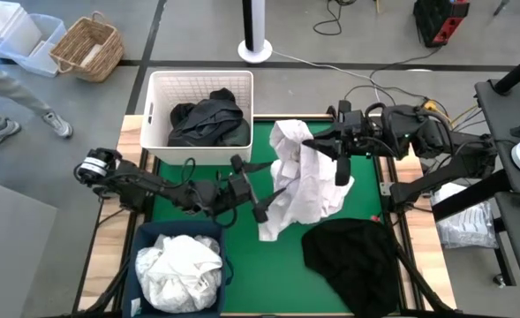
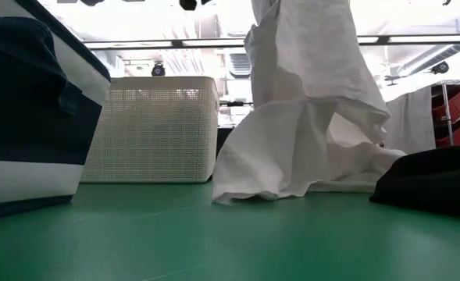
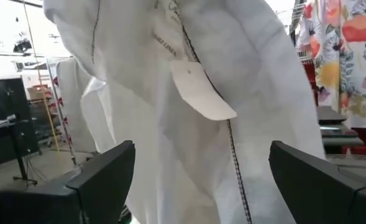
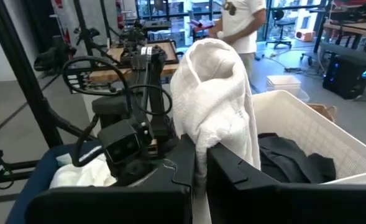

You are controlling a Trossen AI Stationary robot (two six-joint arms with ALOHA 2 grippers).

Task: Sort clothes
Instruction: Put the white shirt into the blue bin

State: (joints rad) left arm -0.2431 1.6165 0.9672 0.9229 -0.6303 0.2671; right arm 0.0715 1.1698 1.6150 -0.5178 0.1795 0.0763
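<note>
Right gripper [image 4: 201, 163] clenches the crumpled white fabric garment [image 1: 302, 181], lifting it off the green mat [image 1: 277, 274]; the left gripper [image 3: 198, 180] gapes beside it, ready for handover.

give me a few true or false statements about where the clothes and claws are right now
1. The right claw is shut on the white garment. True.
2. The left claw is shut on that garment. False: its fingers are spread open facing the cloth.
3. The white basket holds dark clothes. True.
4. The navy bin holds only black clothes. False: white clothes lie in it.
5. A black garment lies on the green mat. True.
</note>
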